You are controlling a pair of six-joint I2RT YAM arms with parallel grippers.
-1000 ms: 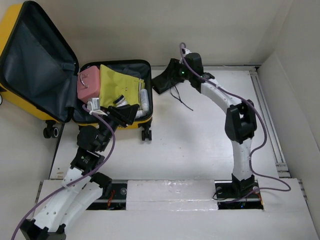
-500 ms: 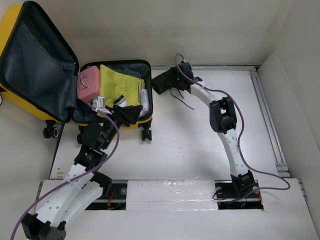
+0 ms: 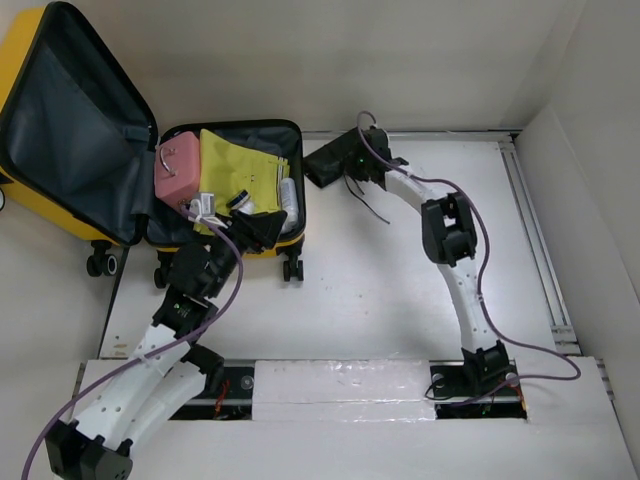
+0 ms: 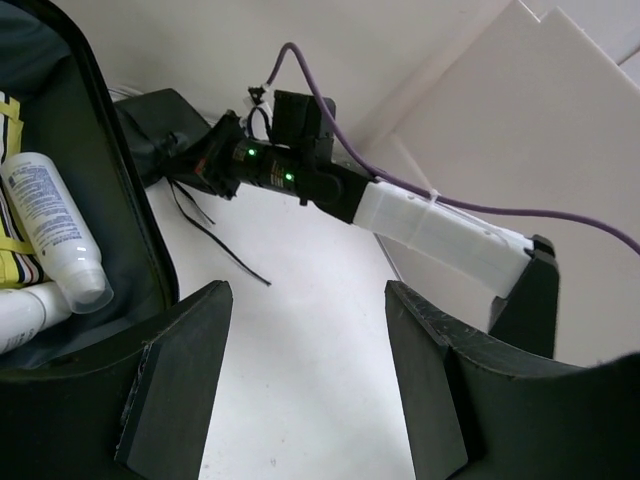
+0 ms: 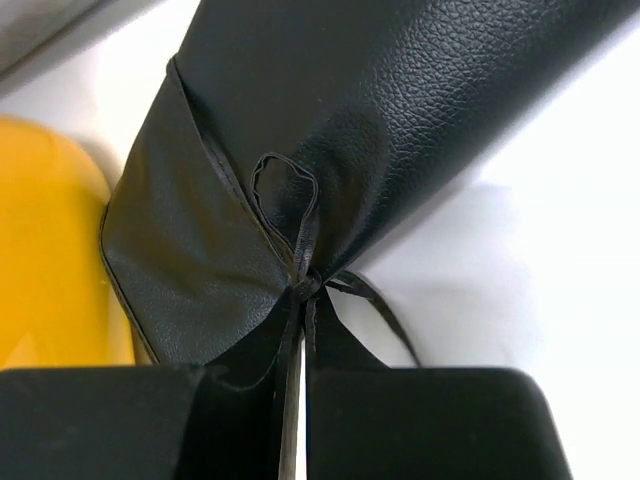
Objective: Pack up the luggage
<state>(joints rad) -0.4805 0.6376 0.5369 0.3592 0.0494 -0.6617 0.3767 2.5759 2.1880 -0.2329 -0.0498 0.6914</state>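
Two sets of fingers and one case, entered as follows.

1. The luggage point(image 3: 75, 120): lid thrown open. Its black rim runs just beside my left fingers point(image 4: 175, 380). Inside are a pink case point(image 3: 178, 170), a yellow cloth point(image 3: 235, 165) and white bottles point(image 4: 50, 220).
2. Left fingers: spread wide, nothing between them.
3. Right fingers point(image 5: 100, 420): pressed together on a thong and fold of the black pouch point(image 5: 330, 130). The pouch lies ahead of them on the surface point(image 3: 400, 300), outside the luggage, with yellow shell showing off to one side.

Step in hand, as I judge it: taking up the pouch for loading. The next move calls for a lift clear of the surface, a carry over the rim, and a release near the bottles. My left fingers need to give room.

Views: the right wrist camera shows the pinch best, since from above the wrist covers it. Only the left wrist camera proves the spread. Only the top camera shows the lid and the full contents.
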